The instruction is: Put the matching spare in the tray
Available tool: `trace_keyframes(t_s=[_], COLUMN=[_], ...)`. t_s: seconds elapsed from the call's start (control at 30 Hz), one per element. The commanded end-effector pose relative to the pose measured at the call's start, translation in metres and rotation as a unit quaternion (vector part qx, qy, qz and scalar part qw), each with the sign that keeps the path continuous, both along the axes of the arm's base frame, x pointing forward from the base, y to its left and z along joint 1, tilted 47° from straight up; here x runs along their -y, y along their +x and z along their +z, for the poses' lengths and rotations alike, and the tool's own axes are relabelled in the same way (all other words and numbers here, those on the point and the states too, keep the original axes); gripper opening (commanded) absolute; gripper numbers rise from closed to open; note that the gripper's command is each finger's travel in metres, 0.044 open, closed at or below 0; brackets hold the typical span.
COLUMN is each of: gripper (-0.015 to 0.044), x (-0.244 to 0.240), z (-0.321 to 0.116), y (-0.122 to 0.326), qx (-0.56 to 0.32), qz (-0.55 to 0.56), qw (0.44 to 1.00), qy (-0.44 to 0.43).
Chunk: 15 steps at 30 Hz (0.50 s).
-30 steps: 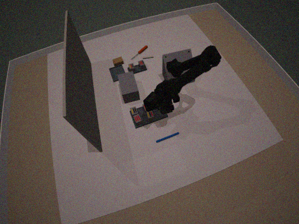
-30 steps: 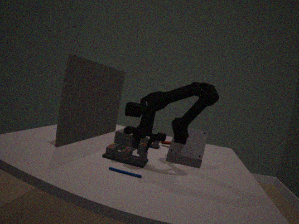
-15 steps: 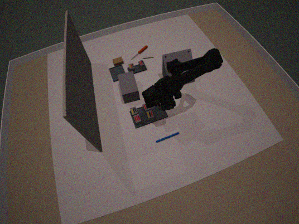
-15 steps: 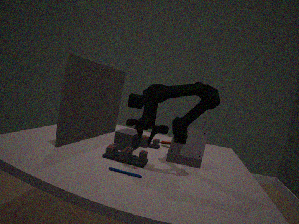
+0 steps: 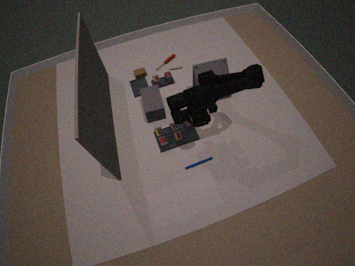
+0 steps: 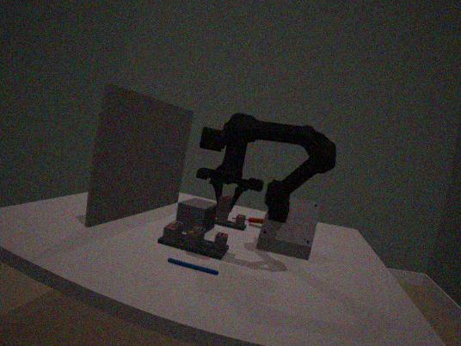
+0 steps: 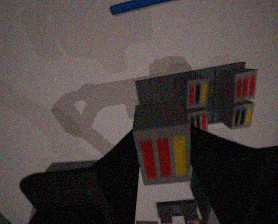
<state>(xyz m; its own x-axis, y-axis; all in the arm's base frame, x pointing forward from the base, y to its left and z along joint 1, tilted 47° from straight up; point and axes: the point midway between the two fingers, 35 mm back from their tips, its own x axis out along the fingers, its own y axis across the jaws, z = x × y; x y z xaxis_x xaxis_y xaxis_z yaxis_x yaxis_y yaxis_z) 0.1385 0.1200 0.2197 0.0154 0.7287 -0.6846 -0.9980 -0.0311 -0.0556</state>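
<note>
My gripper (image 6: 224,205) (image 7: 157,128) is shut on a grey spare (image 7: 161,117) with red, red and yellow bars, held upright above table level. In the top view the arm hides it. The dark spares rack (image 5: 191,139) (image 6: 202,250) (image 7: 161,93) is below, with several barred spares in it. The dark square (image 5: 138,88), apparently the tray, lies beyond the grey box and looks empty; it is not visible in the exterior view. Which unit is the mounted one, and its back code, I cannot tell.
A grey box (image 5: 152,98) (image 6: 195,214) stands between rack and tray. A tall board (image 5: 93,97) (image 6: 139,157) stands left. A small dark stand (image 5: 163,82) bears two barred blocks. An orange block (image 5: 140,72), a screwdriver (image 5: 169,59), a blue pen (image 5: 199,163) and a bolted grey panel (image 6: 297,221) lie around.
</note>
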Motion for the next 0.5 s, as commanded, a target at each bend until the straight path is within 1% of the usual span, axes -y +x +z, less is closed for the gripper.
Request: trace_keyframes(t_s=[0.0,0.17,0.47], gripper=[0.0000,0.0000,0.0000], x=[0.003,0.010,0.031], z=[0.000,-0.002,-0.021], y=[0.012,0.033,0.074], qx=[-0.002,-0.001,0.010], qz=[-0.001,-0.003,-0.008], qw=[1.000,1.000,0.999], qy=[-0.002,-0.009,-0.041])
